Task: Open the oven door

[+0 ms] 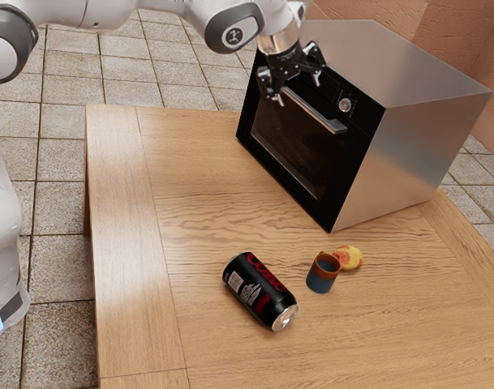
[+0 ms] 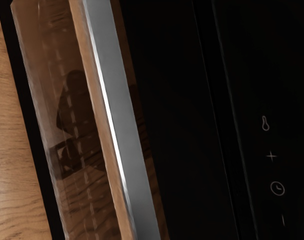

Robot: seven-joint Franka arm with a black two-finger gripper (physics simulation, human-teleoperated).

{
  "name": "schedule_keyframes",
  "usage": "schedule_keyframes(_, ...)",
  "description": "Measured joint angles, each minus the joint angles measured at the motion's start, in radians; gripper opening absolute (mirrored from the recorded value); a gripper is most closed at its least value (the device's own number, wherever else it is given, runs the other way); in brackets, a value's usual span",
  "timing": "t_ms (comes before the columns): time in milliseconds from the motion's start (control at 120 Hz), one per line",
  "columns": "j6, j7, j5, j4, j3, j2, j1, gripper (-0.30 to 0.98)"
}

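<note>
My gripper (image 1: 298, 87) is at the oven's front, its two fingers spread wide and open, close to the upper-left end of the handle in the exterior view. The oven door (image 1: 291, 150) is closed, a black panel with a dark glass window. Across its top runs the silver handle (image 1: 324, 120). In the wrist view the handle (image 2: 118, 110) crosses as a grey bar over the door, with the window glass (image 2: 47, 65) on one side and the black control panel (image 2: 251, 75) on the other. Whether a finger touches the handle, I cannot tell.
The steel-sided oven (image 1: 425, 138) stands on the wooden table (image 1: 206, 203). A black soda can (image 1: 259, 290) lies on its side in front of it, near a blue and orange cup (image 1: 322, 273) and a yellow-red fruit (image 1: 349, 258). A knob (image 1: 345, 105) sits on the oven front.
</note>
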Motion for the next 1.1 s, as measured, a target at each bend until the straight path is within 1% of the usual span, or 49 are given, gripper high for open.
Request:
schedule_keyframes(883, 0.000, 0.019, -0.064, -0.091, 0.027, 0.002, 0.012, 0.67)
schedule_keyframes(1100, 0.000, 0.021, -0.072, -0.119, 0.027, -0.023, 0.012, 0.67)
